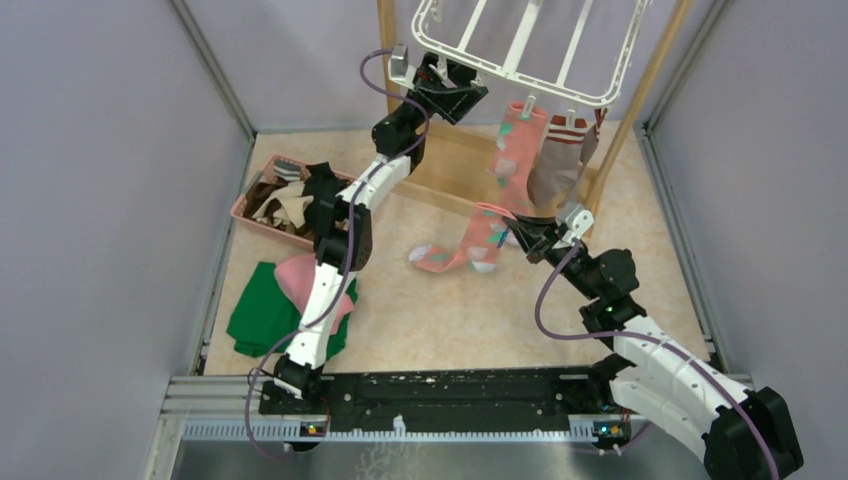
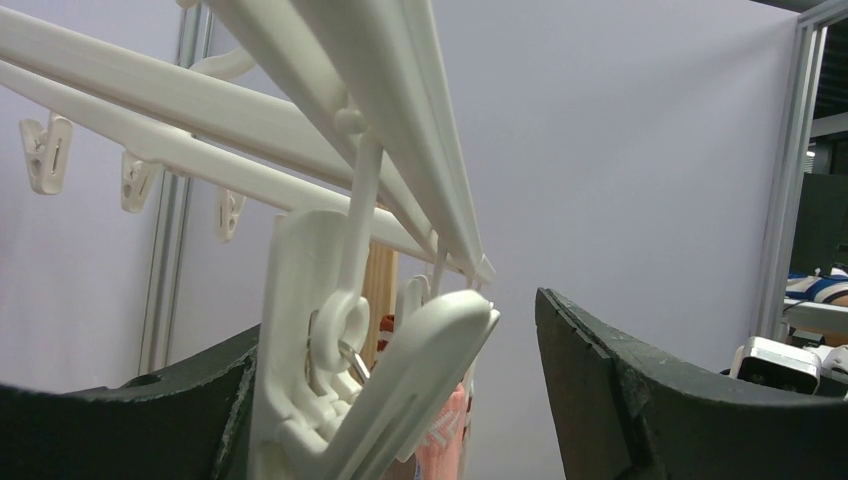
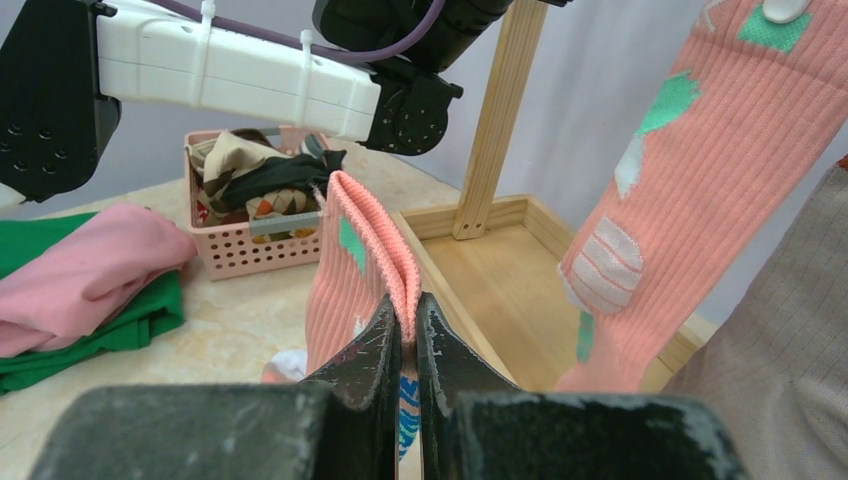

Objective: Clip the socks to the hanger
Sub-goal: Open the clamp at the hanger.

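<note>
The white hanger (image 1: 530, 50) hangs at the top of the overhead view. Two socks are clipped to its near rim: a salmon pink one (image 1: 515, 150) and a grey-brown one with a striped cuff (image 1: 560, 160). My left gripper (image 1: 470, 88) is raised to the rim, left of them. It stands open around a dangling white clip (image 2: 340, 380), which leans on the left finger (image 2: 150, 420) and stays apart from the right one. My right gripper (image 3: 405, 305) is shut on the cuff of a second pink sock (image 3: 365, 240). That sock's toe (image 1: 435, 258) lies on the table.
A pink basket (image 1: 240, 208) with several more socks sits at the back left. A green cloth (image 1: 262, 310) with a pink cloth (image 1: 300, 275) on it lies in front of the basket. The wooden frame stand (image 1: 450, 170) is under the hanger.
</note>
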Available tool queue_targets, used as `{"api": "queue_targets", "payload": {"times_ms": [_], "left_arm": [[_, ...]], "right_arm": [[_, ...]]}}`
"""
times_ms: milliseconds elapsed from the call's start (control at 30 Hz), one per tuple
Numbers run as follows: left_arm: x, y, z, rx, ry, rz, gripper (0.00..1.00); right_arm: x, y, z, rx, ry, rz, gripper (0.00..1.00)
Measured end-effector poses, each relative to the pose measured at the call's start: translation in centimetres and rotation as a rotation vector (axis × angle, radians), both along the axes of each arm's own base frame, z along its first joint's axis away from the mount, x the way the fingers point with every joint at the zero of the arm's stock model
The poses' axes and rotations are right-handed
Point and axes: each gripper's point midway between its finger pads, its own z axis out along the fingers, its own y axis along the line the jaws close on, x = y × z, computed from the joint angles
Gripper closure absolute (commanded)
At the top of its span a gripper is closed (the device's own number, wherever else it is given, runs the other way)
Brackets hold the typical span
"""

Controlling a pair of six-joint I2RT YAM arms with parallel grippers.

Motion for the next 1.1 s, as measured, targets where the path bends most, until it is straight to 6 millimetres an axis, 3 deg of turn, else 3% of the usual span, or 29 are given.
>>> {"api": "queue_targets", "payload": {"times_ms": [500, 867, 1100], "left_arm": [[0.05, 0.10, 0.14, -0.007, 0.004, 0.000, 0.31], [0.27, 0.43, 0.49, -0.029, 0.025, -0.003, 0.78], [0.45, 0.71, 0.67, -0.039, 0.034, -0.002, 0.90]], "right_arm": [[-0.13, 0.12, -0.02, -0.003, -0.002, 0.011, 1.00], [-0.14, 0.13, -0.04, -0.004, -0.001, 0.012, 1.00], [-0.14, 0.13, -0.04, -0.004, -0.001, 0.012, 1.00]]}}
